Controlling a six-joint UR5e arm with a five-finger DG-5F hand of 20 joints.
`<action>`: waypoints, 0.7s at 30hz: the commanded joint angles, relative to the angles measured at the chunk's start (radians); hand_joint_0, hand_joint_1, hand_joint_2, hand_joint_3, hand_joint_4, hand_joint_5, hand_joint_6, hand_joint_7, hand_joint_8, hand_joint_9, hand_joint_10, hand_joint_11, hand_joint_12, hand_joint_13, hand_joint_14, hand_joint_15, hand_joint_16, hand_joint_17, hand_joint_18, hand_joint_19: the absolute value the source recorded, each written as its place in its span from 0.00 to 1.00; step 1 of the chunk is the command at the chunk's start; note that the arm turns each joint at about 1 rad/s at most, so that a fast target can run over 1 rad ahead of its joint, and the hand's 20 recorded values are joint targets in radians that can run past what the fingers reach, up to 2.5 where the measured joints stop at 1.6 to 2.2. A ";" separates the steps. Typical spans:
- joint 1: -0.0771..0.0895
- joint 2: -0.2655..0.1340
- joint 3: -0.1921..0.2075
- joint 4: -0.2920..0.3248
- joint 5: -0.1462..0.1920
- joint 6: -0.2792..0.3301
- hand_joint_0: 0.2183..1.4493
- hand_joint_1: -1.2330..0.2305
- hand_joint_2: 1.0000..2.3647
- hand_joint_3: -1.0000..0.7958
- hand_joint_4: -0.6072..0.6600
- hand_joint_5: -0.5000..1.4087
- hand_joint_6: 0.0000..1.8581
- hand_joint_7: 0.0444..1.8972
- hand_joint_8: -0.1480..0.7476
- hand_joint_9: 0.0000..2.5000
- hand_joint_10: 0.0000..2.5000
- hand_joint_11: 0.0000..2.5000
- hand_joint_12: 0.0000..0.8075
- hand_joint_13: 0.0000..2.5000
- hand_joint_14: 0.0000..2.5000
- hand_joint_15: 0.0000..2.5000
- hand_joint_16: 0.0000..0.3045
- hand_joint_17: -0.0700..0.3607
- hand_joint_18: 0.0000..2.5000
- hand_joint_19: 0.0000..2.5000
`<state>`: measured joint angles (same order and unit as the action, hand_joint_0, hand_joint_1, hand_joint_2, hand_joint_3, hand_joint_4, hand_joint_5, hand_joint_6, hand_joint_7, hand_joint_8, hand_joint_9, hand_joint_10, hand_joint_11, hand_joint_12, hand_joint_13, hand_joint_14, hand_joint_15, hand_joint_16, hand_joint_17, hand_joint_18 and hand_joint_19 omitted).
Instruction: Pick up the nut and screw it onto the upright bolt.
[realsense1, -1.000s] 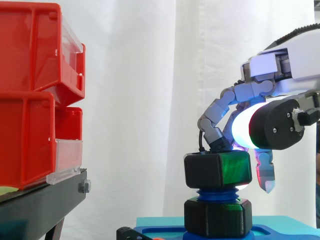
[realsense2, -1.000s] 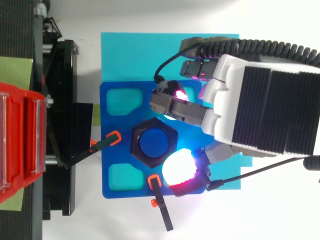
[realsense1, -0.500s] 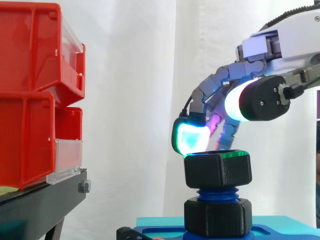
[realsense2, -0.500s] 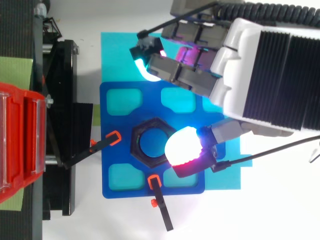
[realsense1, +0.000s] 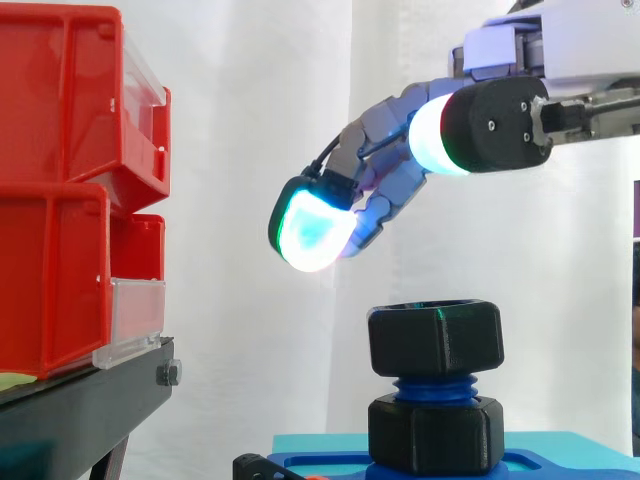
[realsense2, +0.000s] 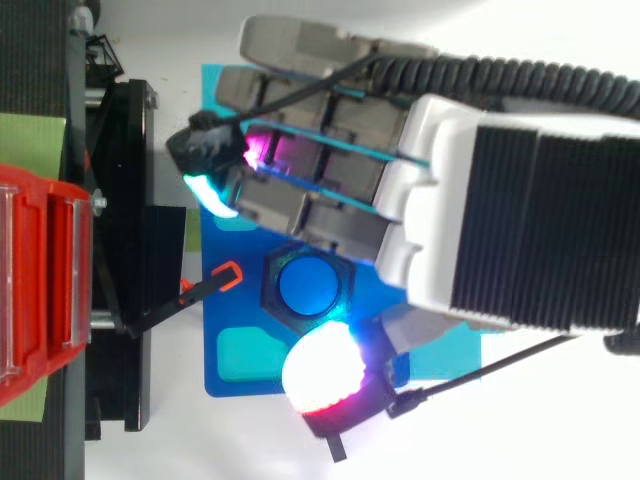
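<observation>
Nut (realsense1: 435, 340) sits on upright bolt (realsense1: 434, 385) as robot hand (realsense1: 395, 180) hovers open above

Seen from the side, the black hexagonal nut rests level on the top of the blue bolt. A short band of blue thread shows between it and a black hexagonal collar (realsense1: 435, 432) at the bolt's foot. The hand hangs above the nut, well clear of it. Its fingers are extended and loosely relaxed, sloping down to the left and holding nothing. The lowest of the fingertips (realsense1: 308, 228) glows cyan-white. The thumb pad (realsense1: 430, 135) glows white, set apart from the fingers and higher up on the right.

From above, the bolt's round blue top shows inside the nut's bore. The fingers reach across the upper part of the blue fixture plate (realsense2: 215, 310) towards the black stand (realsense2: 120, 250), with cyan and magenta light at their tips. The thumb's white pad, rimmed red, lies just below the nut in this view. A black clamp with an orange tip (realsense2: 226, 273) points at the nut from the left.

The plate lies on a cyan mat (realsense1: 310, 443). Stacked red bins (realsense1: 60, 180) stand on the black stand at the left, before a white curtain (realsense1: 250, 100).
</observation>
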<state>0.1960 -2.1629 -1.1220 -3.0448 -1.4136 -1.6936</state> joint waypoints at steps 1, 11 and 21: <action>0.011 -0.005 -0.033 0.050 -0.001 0.014 0.23 0.83 0.00 0.28 0.63 0.18 0.27 0.29 0.40 0.22 0.00 0.00 0.38 0.14 0.00 0.00 0.12 0.36 0.01 0.00; 0.031 -0.005 -0.036 0.044 0.002 0.042 0.23 0.83 0.00 0.28 0.65 0.20 0.27 0.37 0.42 0.22 0.00 0.00 0.39 0.14 0.00 0.00 0.12 0.35 0.01 0.00; 0.033 -0.005 -0.036 -0.003 0.002 0.045 0.25 0.80 0.00 0.28 0.66 0.21 0.27 0.41 0.43 0.23 0.00 0.00 0.39 0.16 0.00 0.00 0.12 0.35 0.02 0.00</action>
<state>0.2283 -2.1671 -1.1585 -3.0343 -1.4113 -1.6493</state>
